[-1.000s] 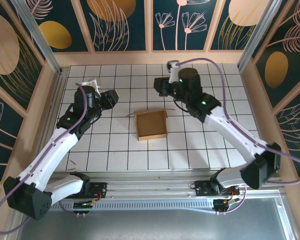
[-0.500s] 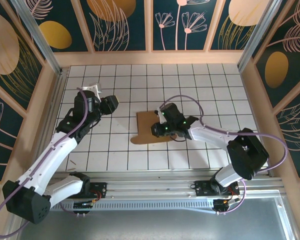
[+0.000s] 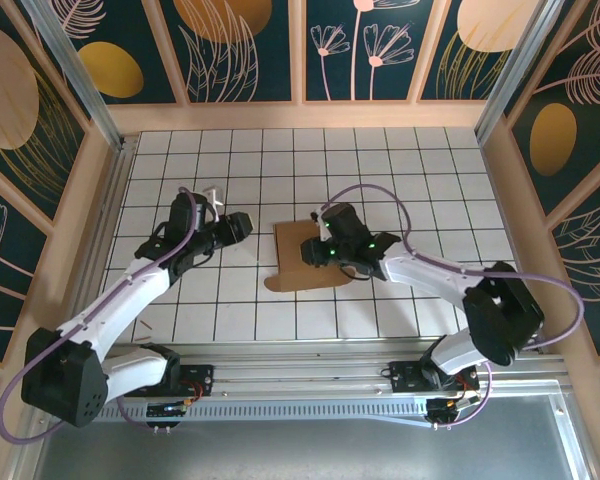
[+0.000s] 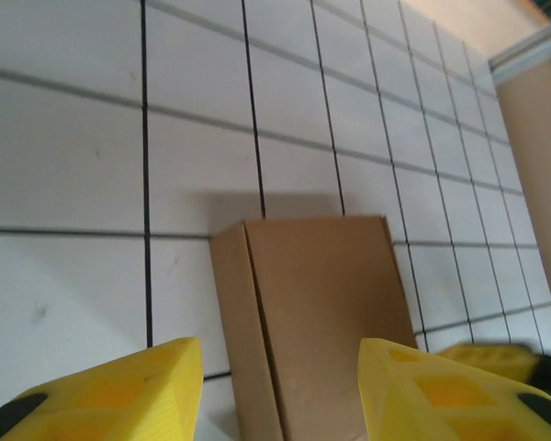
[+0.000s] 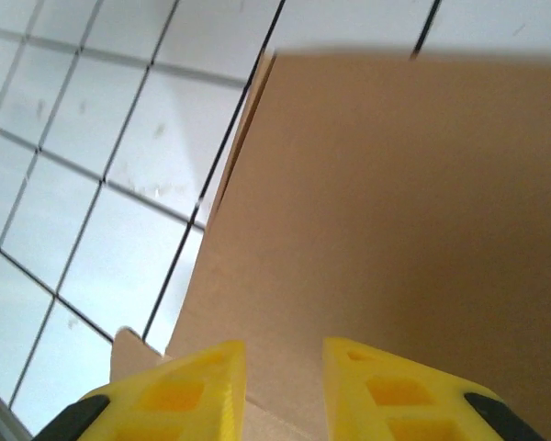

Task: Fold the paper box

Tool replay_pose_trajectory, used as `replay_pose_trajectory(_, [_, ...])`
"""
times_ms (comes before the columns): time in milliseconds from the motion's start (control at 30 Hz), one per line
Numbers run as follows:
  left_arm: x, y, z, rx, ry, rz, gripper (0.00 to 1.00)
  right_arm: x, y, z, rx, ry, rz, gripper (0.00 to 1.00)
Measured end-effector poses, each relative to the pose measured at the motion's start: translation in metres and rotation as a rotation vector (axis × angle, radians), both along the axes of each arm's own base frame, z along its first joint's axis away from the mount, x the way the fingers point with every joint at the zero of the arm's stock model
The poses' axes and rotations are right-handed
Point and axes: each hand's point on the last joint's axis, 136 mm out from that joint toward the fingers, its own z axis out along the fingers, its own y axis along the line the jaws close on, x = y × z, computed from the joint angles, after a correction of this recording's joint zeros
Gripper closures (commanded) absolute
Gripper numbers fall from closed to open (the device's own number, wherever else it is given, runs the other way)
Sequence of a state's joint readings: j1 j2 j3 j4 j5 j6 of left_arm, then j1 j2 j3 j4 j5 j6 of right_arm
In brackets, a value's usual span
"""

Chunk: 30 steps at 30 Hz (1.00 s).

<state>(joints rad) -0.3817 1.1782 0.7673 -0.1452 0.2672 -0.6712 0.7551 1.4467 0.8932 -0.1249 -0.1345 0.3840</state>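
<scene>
1. Two grippers are seen at the paper box (image 3: pixel 300 262), which lies flat at the middle of the table (image 3: pixel 430 200)
2. The left gripper (image 4: pixel 280 349) is held open and empty, just left of it
3. The right gripper (image 5: pixel 285 354), nearer, is poised over it, narrowly parted; any pinch cannot be told

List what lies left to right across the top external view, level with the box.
left claw → paper box → right arm's elbow

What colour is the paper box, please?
Plain brown; the paper box shows best from the left wrist.
</scene>
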Motion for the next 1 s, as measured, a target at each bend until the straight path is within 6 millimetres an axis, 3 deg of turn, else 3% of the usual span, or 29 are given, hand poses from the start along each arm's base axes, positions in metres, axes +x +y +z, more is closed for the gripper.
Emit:
replay_pose_trajectory(67, [-0.006,-0.007,-0.022,-0.015,0.061,-0.023,0.52,0.014,-0.010,0.011,0.021,-0.031,-0.053,0.73])
replay_pose_trajectory(133, [-0.010,-0.014,-0.037,-0.013,0.106,-0.044,0.52,0.019,-0.013,0.007,0.023,-0.031,-0.072,0.74])
replay_pose_trajectory(333, [-0.018,-0.041,-0.065,0.013,0.171,-0.120,0.52,0.005,-0.020,-0.059,-0.083,0.078,-0.064,0.74])
replay_pose_trajectory(367, [-0.018,-0.044,-0.068,0.017,0.178,-0.125,0.52,0.006,-0.020,-0.061,-0.086,0.078,-0.065,0.74])
replay_pose_trajectory(567, [-0.012,-0.047,-0.076,0.036,0.192,-0.119,0.52,0.007,-0.021,-0.049,-0.074,0.057,-0.067,0.69])
replay_pose_trajectory(733, [-0.006,-0.048,-0.069,0.033,0.172,-0.115,0.50,0.026,-0.040,0.006,0.036,-0.058,-0.148,0.65])
replay_pose_trajectory(800, [-0.003,-0.049,-0.071,0.038,0.172,-0.112,0.50,0.035,-0.052,0.011,0.052,-0.077,-0.183,0.63])
replay_pose_trajectory(867, [-0.001,-0.049,-0.078,0.048,0.185,-0.107,0.50,0.040,-0.059,0.001,0.038,-0.056,-0.199,0.57])
replay_pose_trajectory(1000, [-0.002,-0.049,-0.097,0.068,0.232,-0.104,0.41,0.034,-0.059,-0.039,0.006,0.065,-0.168,0.27])
